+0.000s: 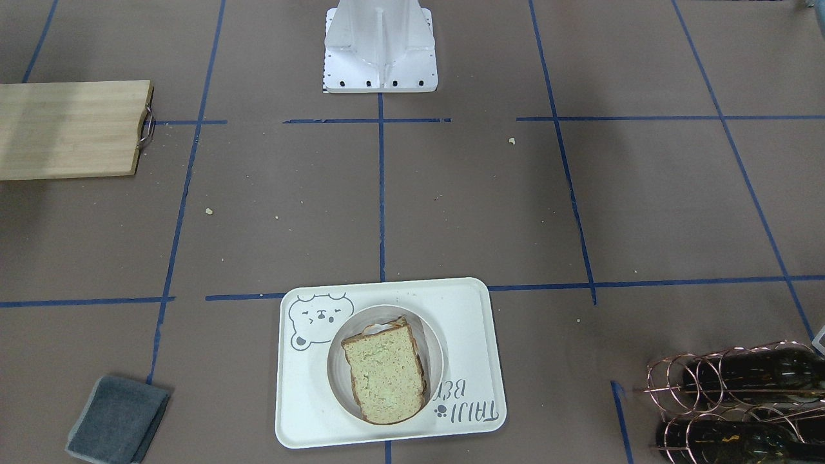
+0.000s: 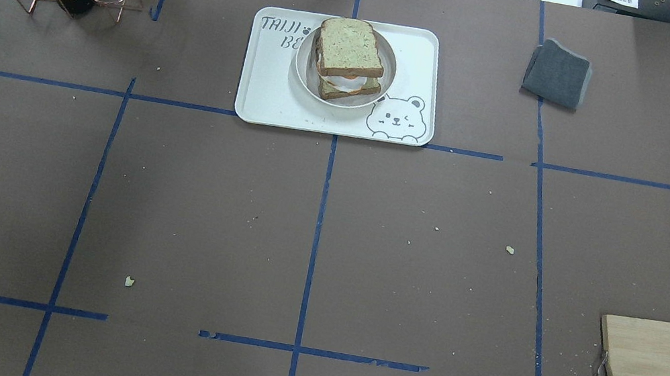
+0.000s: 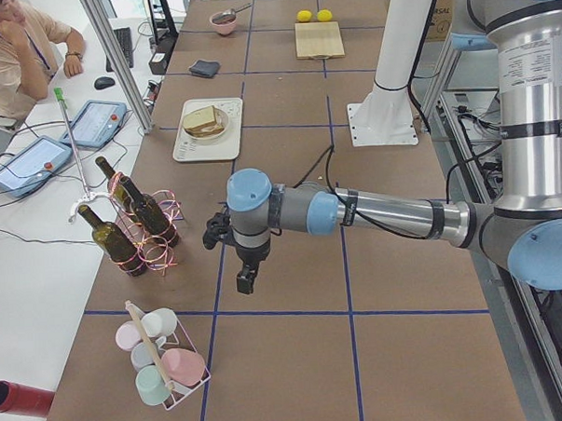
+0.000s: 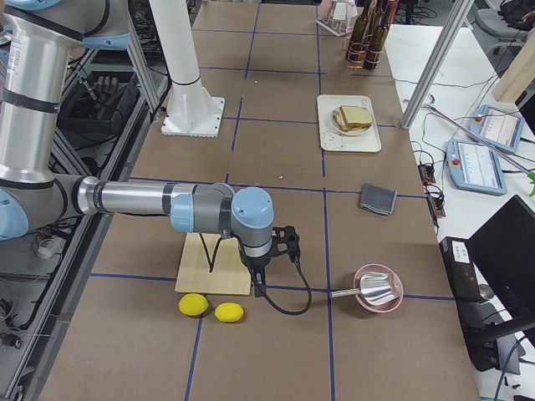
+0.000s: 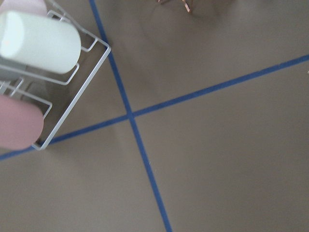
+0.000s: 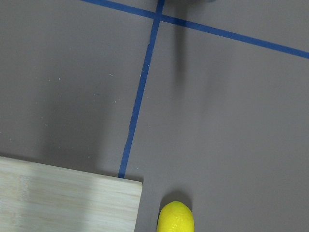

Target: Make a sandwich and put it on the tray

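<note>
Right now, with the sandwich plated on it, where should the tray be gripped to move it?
Probably by its raised rim at both short ends, approached from the left and the right at once. The tray lies flat with a low lip all round, and the dish holding the sandwich sits near its middle, so end grips should keep it level.

Egg sandwich (image 2: 350, 49) flat in round dish (image 2: 389, 54), on cream bear-face tray (image 2: 415, 72)

Robotics lab, blue-taped grid table (image 2: 202, 207), operator (image 3: 13, 54) beside teach pendants (image 3: 95, 123)
</note>
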Controlling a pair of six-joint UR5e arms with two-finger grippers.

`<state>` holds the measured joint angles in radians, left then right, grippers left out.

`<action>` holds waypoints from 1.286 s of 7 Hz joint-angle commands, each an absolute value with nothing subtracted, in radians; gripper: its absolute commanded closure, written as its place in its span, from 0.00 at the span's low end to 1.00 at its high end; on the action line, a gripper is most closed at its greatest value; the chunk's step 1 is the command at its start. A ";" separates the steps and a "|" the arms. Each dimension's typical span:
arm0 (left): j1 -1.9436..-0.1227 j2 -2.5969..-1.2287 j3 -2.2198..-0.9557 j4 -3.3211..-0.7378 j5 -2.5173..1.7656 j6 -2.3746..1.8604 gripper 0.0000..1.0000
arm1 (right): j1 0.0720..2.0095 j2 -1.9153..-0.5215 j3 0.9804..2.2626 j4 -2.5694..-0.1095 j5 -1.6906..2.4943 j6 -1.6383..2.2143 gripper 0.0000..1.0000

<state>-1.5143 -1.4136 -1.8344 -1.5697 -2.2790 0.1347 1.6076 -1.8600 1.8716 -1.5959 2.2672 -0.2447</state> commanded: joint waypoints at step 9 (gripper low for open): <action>-1.583 -1.336 -1.848 -1.562 -2.275 0.138 0.00 | 1.606 -1.861 1.842 -1.594 2.267 -0.242 0.00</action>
<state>-1.5830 -1.3375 -1.8511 -1.5617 -2.2748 0.1381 1.6072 -1.8608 1.8442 -1.5938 2.2660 -0.2431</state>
